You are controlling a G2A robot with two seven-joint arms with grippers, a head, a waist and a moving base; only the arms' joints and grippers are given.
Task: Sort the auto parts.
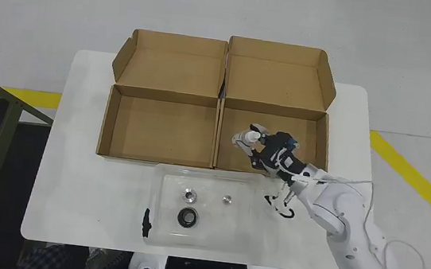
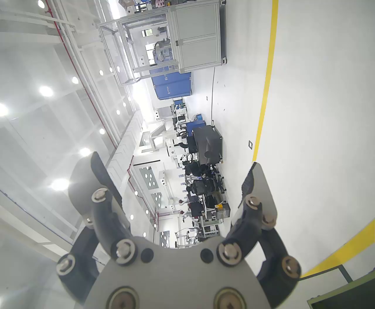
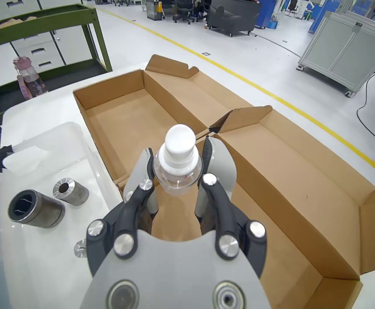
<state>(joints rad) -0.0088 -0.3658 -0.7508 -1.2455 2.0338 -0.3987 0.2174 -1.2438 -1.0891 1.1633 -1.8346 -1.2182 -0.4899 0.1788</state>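
Pinching clear round white-capped bottle [image 3: 178,164].

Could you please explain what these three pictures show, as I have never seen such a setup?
This is a two-armed robot at a white table. One camera looks down from above; one sits on each wrist, looking past that arm's gripper. On the table stand two open cardboard boxes, a left box and a right box, and a clear bin holding three metal parts. The right gripper is shut on a clear bottle with a white cap, above the right box. The left gripper is open, holds nothing, and faces the hall.
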